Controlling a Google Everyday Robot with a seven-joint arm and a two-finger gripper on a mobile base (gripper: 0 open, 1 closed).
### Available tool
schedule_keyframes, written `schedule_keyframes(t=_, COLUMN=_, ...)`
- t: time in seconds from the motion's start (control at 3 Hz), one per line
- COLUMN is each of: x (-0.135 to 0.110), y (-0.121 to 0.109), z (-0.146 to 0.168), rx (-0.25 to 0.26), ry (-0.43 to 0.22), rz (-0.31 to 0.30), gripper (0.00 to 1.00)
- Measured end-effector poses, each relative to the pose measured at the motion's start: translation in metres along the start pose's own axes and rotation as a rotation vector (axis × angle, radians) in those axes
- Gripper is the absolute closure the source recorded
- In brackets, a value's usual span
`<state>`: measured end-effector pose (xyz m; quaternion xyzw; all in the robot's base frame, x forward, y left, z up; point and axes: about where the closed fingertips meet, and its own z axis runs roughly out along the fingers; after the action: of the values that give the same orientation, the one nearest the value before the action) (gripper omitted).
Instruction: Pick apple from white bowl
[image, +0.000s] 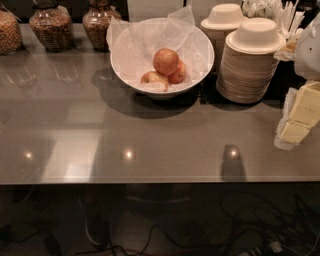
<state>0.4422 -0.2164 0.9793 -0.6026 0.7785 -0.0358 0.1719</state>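
The white bowl stands at the back middle of the grey counter, lined with crinkled translucent paper. The orange-red apple lies on top in its middle. A paler yellow-pink apple sits in front of it and a smaller, darker red apple is at its right. My gripper, white with pale yellow parts, is at the right edge of the view. It hangs above the counter, far to the right of the bowl and lower in the picture, and holds nothing that I can see.
Two stacks of beige disposable bowls stand just right of the white bowl. White utensils are behind them. Several glass jars line the back left. The counter's front edge runs across, with cables on the floor below.
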Motion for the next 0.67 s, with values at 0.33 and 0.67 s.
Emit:
schedule_keyframes(t=0.33, x=-0.025, y=-0.028, z=-0.002, rx=0.092, ry=-0.078, rz=-0.091, gripper=0.0)
schedule_keyframes(t=0.67, x=-0.076, y=-0.063, z=-0.002, rx=0.159, ry=-0.148, rz=-0.25, gripper=0.0)
